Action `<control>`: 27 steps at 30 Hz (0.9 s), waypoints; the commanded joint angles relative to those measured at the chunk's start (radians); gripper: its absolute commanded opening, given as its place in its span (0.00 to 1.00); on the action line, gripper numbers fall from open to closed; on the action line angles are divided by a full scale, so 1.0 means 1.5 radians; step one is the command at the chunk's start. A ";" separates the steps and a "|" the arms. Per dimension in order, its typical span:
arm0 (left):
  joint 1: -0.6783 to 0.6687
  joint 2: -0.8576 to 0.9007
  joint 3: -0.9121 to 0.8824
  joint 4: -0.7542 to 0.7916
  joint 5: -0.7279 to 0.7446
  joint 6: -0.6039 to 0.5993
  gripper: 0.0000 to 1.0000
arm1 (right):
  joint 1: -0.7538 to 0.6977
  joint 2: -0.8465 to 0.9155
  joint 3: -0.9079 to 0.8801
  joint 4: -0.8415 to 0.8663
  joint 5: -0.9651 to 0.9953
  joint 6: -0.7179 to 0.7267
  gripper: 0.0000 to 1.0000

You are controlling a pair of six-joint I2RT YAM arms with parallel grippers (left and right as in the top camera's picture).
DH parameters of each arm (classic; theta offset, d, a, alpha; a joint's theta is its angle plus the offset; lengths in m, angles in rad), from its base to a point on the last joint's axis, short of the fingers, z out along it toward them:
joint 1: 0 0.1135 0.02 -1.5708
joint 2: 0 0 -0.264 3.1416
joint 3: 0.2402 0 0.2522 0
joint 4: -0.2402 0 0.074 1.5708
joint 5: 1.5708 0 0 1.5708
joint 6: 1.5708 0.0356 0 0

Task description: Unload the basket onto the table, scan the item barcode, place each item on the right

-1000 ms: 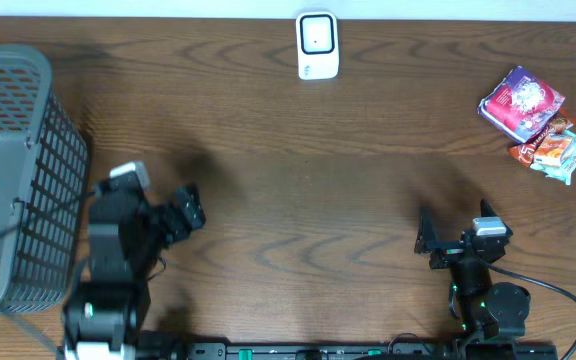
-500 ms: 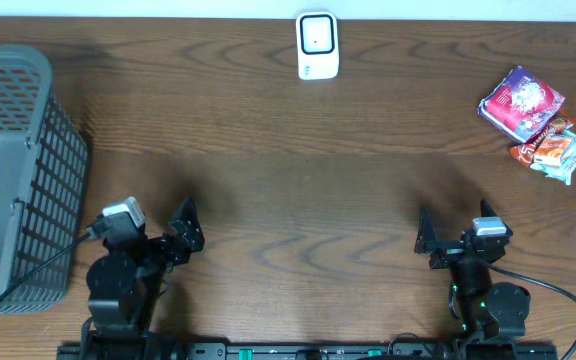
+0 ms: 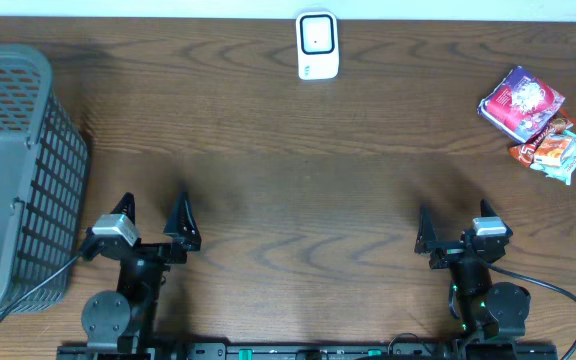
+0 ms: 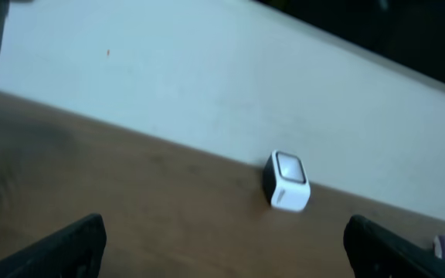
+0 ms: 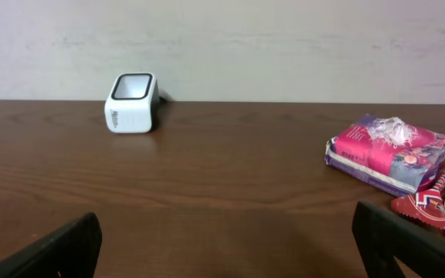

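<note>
Both arms sit low at the near edge of the worktop, well apart from everything the task needs. The left end effector is spread wide and empty, and so is the right end effector; the wrist views show their tips framing bare wood. The scanner stands upright at the far edge, centred between the arms, probably so that either one can bring an item before its window. The items to scan lie at the far right: a pink packet with smaller snack packs touching its near side, heaped loosely, no barcode showing from here. A grey basket stands at the far left, likely for scanned goods. The right arm is the nearer one for the pick.
</note>
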 commanded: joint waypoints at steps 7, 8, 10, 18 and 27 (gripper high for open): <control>0.001 -0.041 -0.080 0.131 -0.008 0.022 0.98 | 0.004 -0.004 -0.001 -0.003 0.004 -0.007 0.99; 0.001 -0.041 -0.085 0.142 -0.008 0.022 0.98 | 0.004 -0.004 -0.001 -0.003 0.004 -0.007 0.99; 0.001 -0.041 -0.093 0.161 -0.018 0.022 0.98 | 0.004 -0.004 -0.001 -0.003 0.004 -0.007 0.99; 0.001 -0.041 -0.105 0.190 -0.043 0.060 0.98 | 0.004 -0.004 -0.001 -0.003 0.004 -0.007 0.99; 0.002 -0.041 -0.133 0.242 -0.043 0.104 0.98 | 0.004 -0.004 -0.001 -0.003 0.004 -0.007 0.99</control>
